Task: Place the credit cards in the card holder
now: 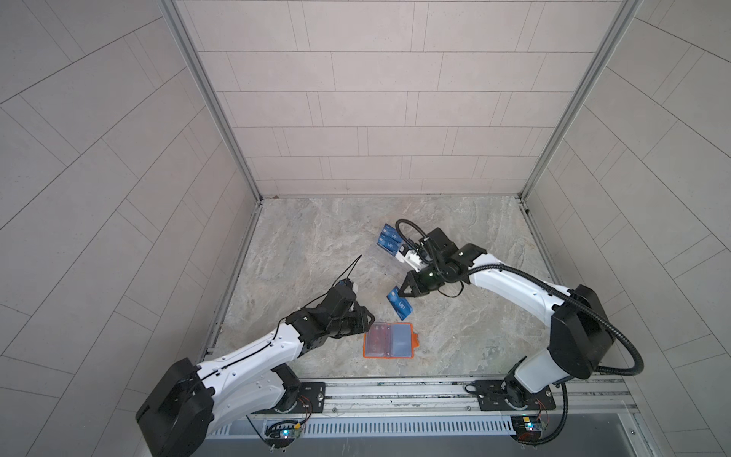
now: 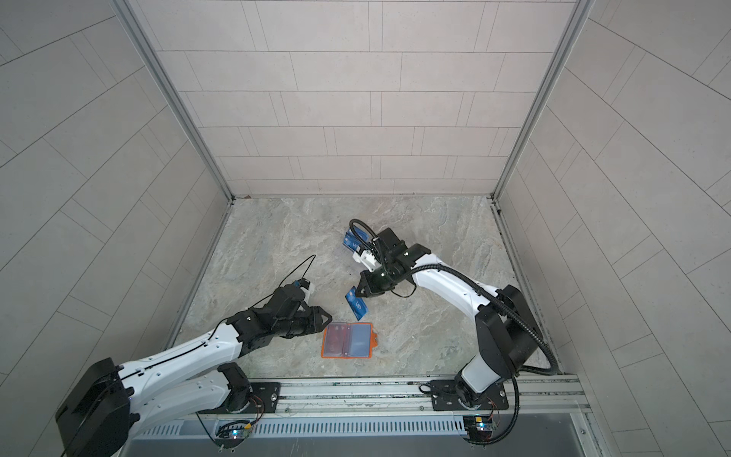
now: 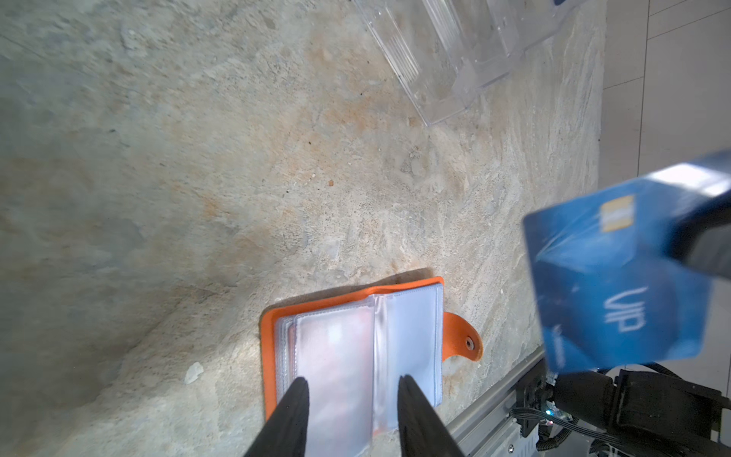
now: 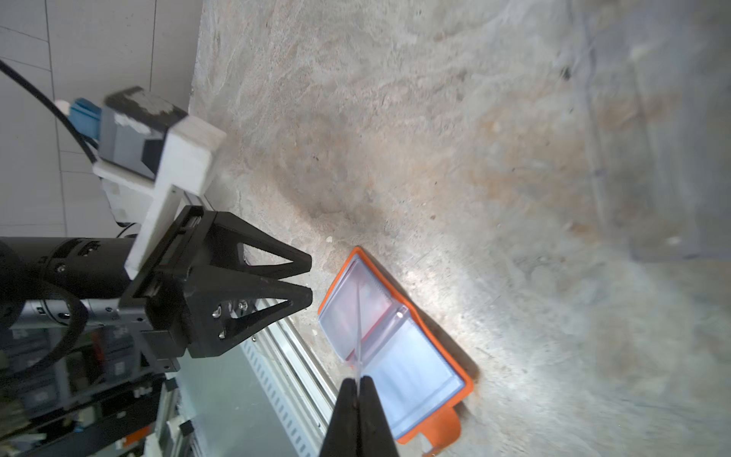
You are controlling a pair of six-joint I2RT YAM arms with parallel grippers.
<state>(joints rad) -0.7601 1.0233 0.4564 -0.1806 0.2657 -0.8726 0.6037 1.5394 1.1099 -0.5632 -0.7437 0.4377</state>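
**A:** What's there, biggest thing first?

**B:** The stone-patterned surface (image 1: 316,245) is mostly bare. A clear stand (image 3: 447,59) sits toward its far part, with two blue cards (image 1: 389,241) propped in it. The card holder (image 1: 389,340) lies open and flat near the front edge, between the two arms. One page shows red through its plastic, the other bluish.

**A:** And the hands?

**B:** The right hand (image 1: 404,292) is pressed together on a blue card (image 1: 400,305). It pinches the chip end and holds the card in the air between stand and holder, with the free end angled toward the holder. The left hand (image 3: 353,380) is half spread and empty, at the holder's red-page side. I can't tell whether it touches.

**A:** How will things handle?

**B:** I'd judge the card light, stiff and slick, so a firm pinch at one end suits it and leaves the leading edge free to enter a pocket. The holder looks soft and light and its sleeves limp. It would likely skid or fold unless the left hand pins a cover edge, clear of the pocket's mouth.
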